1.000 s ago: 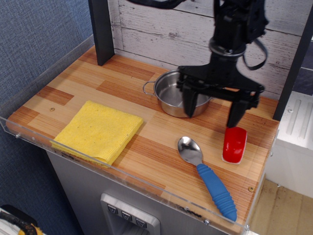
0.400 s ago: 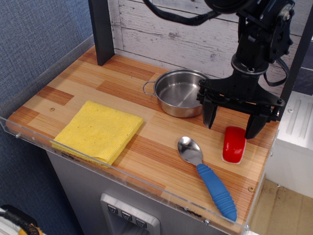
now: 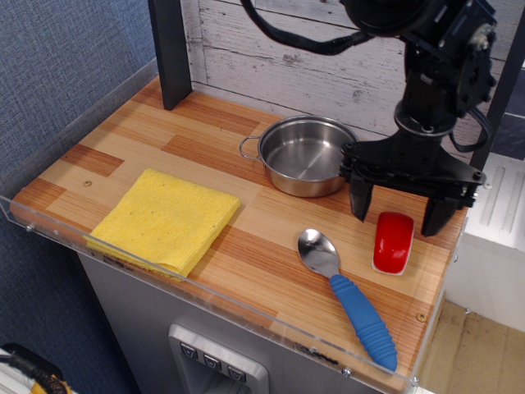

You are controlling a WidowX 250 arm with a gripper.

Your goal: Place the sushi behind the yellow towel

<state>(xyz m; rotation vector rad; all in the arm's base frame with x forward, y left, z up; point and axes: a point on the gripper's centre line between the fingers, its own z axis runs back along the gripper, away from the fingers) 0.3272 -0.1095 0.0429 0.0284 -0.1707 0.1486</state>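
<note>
We see the sushi point(image 3: 393, 242) lying flat on the wooden counter point(image 3: 205, 144), near its right edge, at about 4 o'clock from the middle of the board. Its glossy red top faces up and a thin white base shows along its lower end. It rests alone, touching nothing that we can make out.

Just above it hangs the gripper point(image 3: 399, 220), black, with its two fingers spread wide. One fingertip point(image 3: 361, 205) stands at 10 o'clock from the sushi and the other at 2 o'clock, so the piece sits between and a little in front of them. We see a gap on each side; neither finger touches the red piece, and the jaws hold nothing.

At 8 o'clock from the sushi, just beside it, lies the spoon point(image 3: 349, 291), its steel bowl nearest the sushi and its blue ribbed handle running toward the front right corner of the counter. At 10 o'clock from the sushi, behind the left finger, stands the steel pot point(image 3: 301, 156), upright and with a loop handle on its left side.

The yellow towel point(image 3: 166, 218) lies well apart from the sushi, at 9 o'clock, folded into a rough square near the front left edge. A clear plastic rim point(image 3: 246, 308) runs along the counter's front, and a white plank wall point(image 3: 271, 41) rises behind.
</note>
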